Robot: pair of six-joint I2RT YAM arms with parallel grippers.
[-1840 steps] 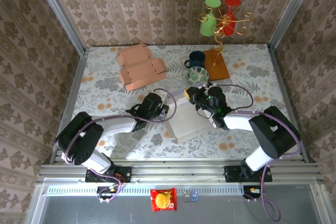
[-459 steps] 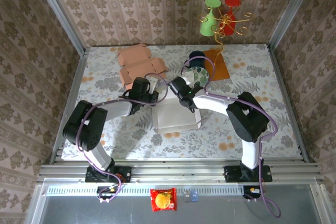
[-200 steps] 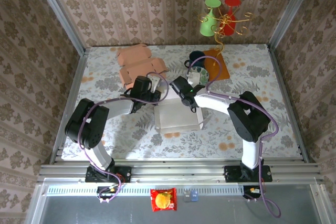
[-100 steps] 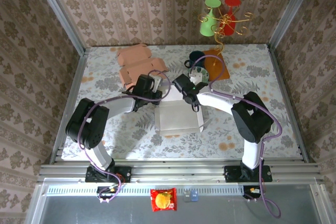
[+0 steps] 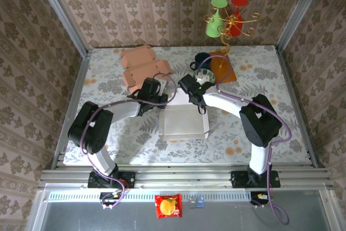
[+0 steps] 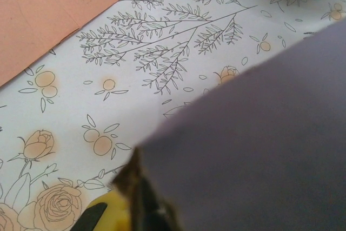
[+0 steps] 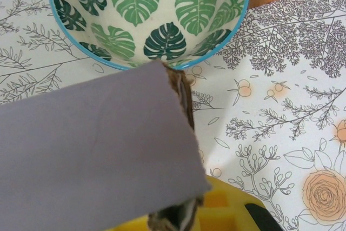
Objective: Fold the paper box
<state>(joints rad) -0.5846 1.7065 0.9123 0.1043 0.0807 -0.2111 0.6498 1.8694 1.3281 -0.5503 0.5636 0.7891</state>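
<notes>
The white paper box (image 5: pixel 184 124) lies in the middle of the table, its far flap lifted. My left gripper (image 5: pixel 160 99) is shut on the flap's left corner and my right gripper (image 5: pixel 196 100) is shut on its right corner. In the left wrist view the flap (image 6: pixel 254 144) is a grey-lilac sheet across the lower right, pinched at its edge by my left gripper (image 6: pixel 141 190). The right wrist view has the same flap (image 7: pixel 92 155) at the left, its corner clamped in my right gripper (image 7: pixel 181 212) above the yellow finger bodies.
A leaf-patterned bowl (image 5: pixel 204 77) (image 7: pixel 148 14) sits just beyond the right gripper, with a dark mug (image 5: pixel 203 59) and a wooden board (image 5: pixel 223 67) behind it. Flat pink cardboard (image 5: pixel 143 68) (image 6: pixel 48 14) lies at the far left. A gold stand with green and red cups (image 5: pixel 227 17) rises at the back.
The left gripper has drawn slightly toward the far side and the right one has come lower and turned, with the flap now in them, and the box has settled squarer to the table edge. The left gripper has shut on the flap.
</notes>
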